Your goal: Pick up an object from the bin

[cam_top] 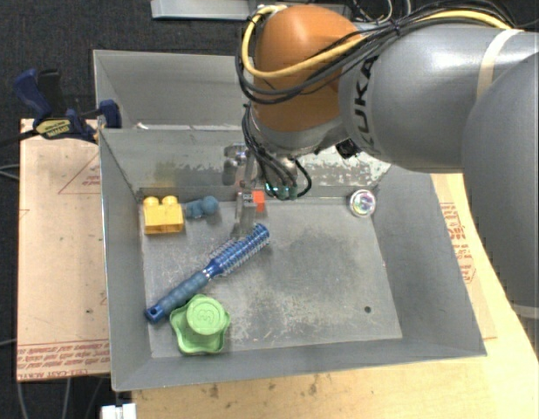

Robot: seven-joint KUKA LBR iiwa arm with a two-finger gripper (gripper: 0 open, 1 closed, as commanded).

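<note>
The gripper [244, 230] hangs just above the bristled head of the blue hairbrush [213, 271], whose handle runs off down and left of it. Spread or closed? Cannot tell. Nothing looks grasped: by the look of it, closing on the brush and lifting remain.

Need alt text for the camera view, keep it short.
The gripper is over the bristle end of a blue hairbrush lying in the grey bin. A yellow block lies at the view's left, a green cap by the brush's handle.
</note>
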